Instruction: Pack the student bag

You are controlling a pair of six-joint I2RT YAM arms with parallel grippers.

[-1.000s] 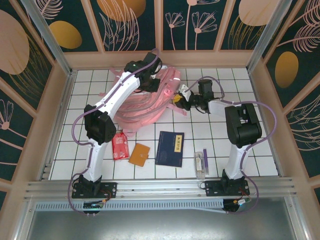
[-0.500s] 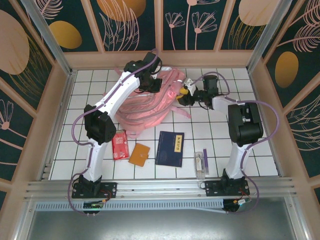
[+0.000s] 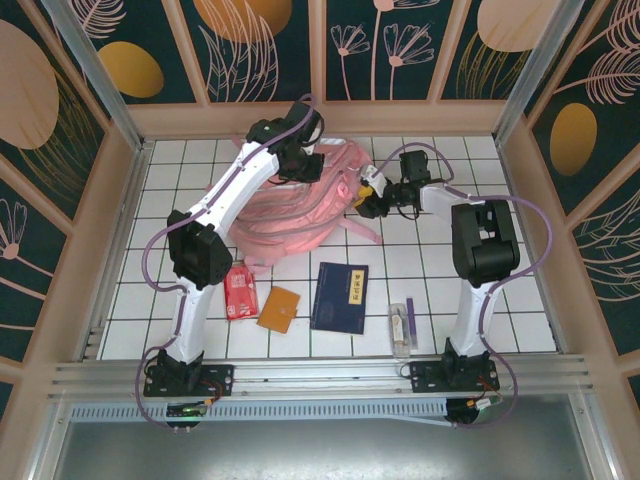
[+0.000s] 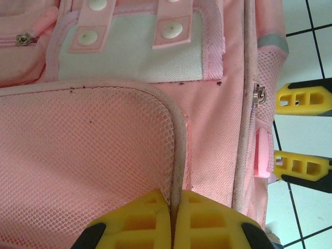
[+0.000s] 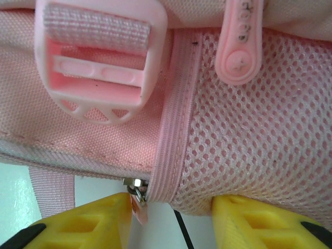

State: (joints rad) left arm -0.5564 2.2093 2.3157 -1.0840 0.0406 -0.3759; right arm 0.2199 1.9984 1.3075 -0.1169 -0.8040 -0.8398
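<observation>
Pink fabric takes up the far middle of the white tiled tabletop (image 3: pixel 520 300): the student bag (image 3: pixel 290 205) lies slumped there, its straps trailing toward the near side. Both arms reach to it from either side.

The left jaws are together, clamped on the student bag: in the left wrist view the two yellow fingers (image 4: pixel 135 220) meet on the piped edge of a mesh pocket (image 4: pixel 78 155), with the cord of the piping running straight into the seam between them.

The right jaws stand apart at the bag's right flank. From the left wrist camera their yellow fingers (image 4: pixel 303 98) sit one above the other just off the side seam, a small pink tab (image 4: pixel 264 153) between them and a metal zip pull (image 4: pixel 259 95) close by. The right wrist camera shows a pink ribbed band (image 5: pixel 171 135) and mesh dropping into the gap, a plastic strap buckle (image 5: pixel 98 67) above, and a metal zip slider (image 5: pixel 136 187) just beside one finger; whether that finger touches it is hard to say.

Nearer the arm bases lie a red packet (image 3: pixel 239 290), an orange-brown wallet (image 3: pixel 279 309), a dark blue booklet (image 3: pixel 339 297) and a clear case with a purple pen (image 3: pixel 402 325).
</observation>
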